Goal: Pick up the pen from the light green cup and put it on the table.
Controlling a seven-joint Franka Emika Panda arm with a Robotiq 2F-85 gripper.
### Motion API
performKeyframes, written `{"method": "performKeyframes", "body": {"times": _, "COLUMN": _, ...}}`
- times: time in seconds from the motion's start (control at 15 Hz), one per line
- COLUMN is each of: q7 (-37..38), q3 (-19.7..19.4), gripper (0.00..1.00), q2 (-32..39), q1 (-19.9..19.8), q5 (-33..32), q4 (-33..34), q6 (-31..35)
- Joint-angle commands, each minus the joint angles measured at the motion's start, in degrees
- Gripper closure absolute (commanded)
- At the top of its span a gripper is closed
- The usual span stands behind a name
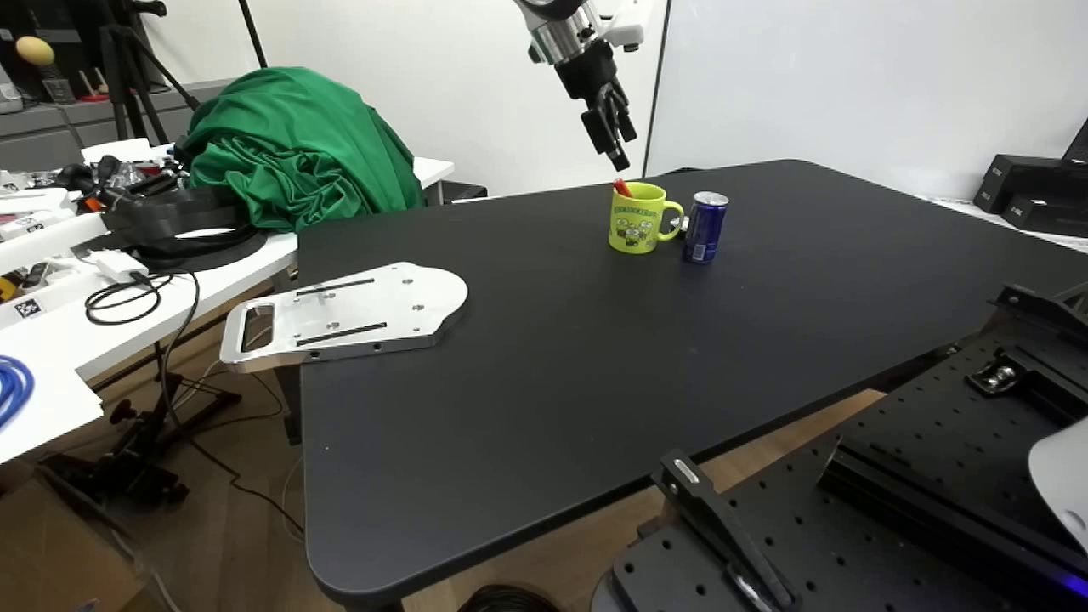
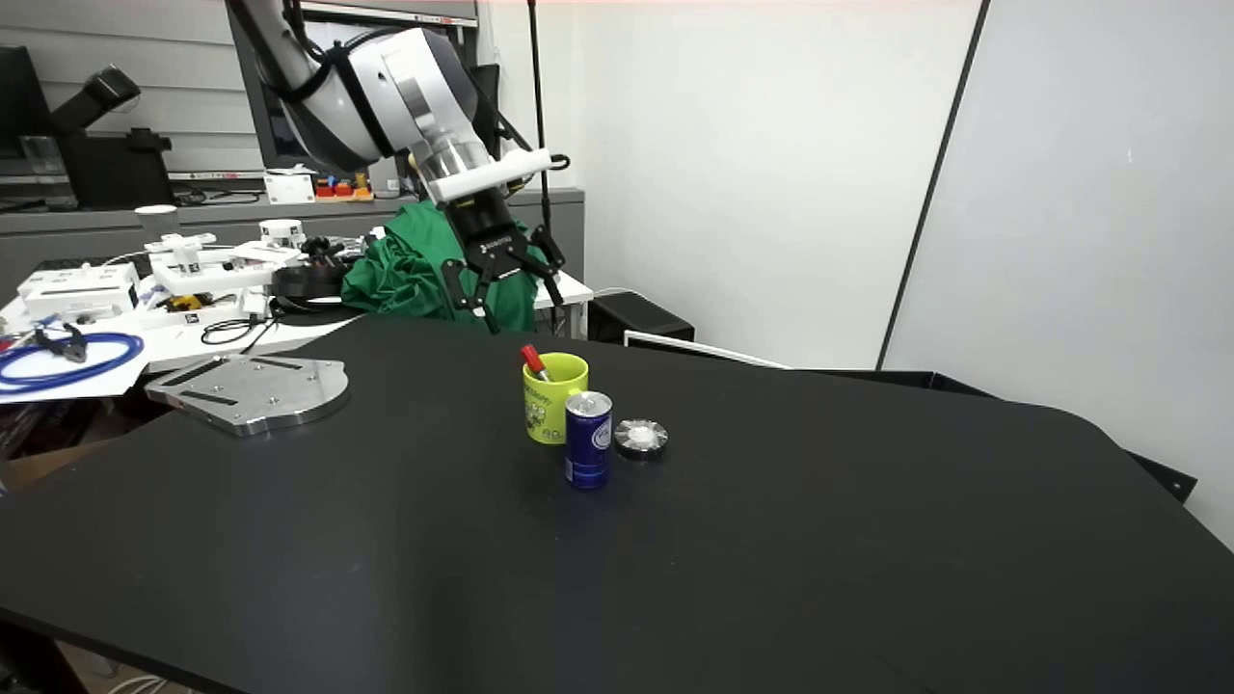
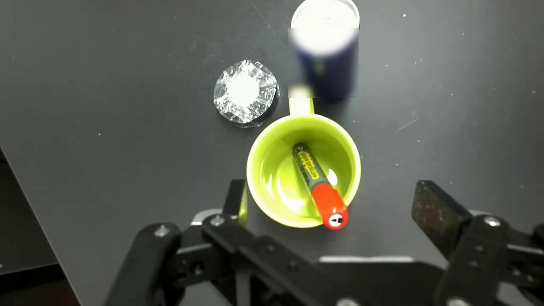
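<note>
Reads as approach, pre-grasp. In an exterior view, see end effector (image 2: 524,314) hovering above, spread wide and gripping nothing, then pen (image 2: 536,363) leaning inside cup (image 2: 551,405) with red end out. Next, likely calls for centring on red end, lowering, pinching, lifting, laying on surface (image 2: 868,520).

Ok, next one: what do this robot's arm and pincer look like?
The arm is rounded, white and grey, with black bands and dark cables. Towards the pincer come a silver-coloured collar and a white bar. The pincer is black, with small white lettering; its jointed fingers end in flat, dark pads and show silver-coloured screws.
</note>
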Motion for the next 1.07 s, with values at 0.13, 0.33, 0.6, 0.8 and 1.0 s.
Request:
{"method": "performKeyframes", "body": {"times": 0.13, "q7": 1.06, "q3": -0.81, "gripper": 0.0, "q2": 4.16, "q1": 0.81, "q5": -1.75, "q4": 3.63, "q6": 1.53}}
{"method": "performKeyframes", "body": {"times": 0.33, "q7": 0.77, "q3": -0.99, "gripper": 0.0, "q2": 5.68, "q1": 0.86, "q5": -1.42, "q4": 4.84, "q6": 1.83}}
{"method": "performKeyframes", "body": {"times": 0.6, "q7": 0.77, "q3": -1.03, "gripper": 0.4, "q2": 7.01, "q1": 0.69, "q5": -0.59, "q4": 6.16, "q6": 1.53}}
{"method": "performKeyframes", "body": {"times": 0.8, "q7": 0.7, "q3": -0.98, "gripper": 0.62, "q2": 7.55, "q1": 0.62, "q5": -0.01, "q4": 6.9, "q6": 1.13}}
{"method": "performKeyframes", "body": {"times": 1.0, "q7": 0.45, "q3": -0.83, "gripper": 0.81, "q2": 7.85, "q1": 0.29, "q5": 1.1, "q4": 7.57, "q6": 0.34}}
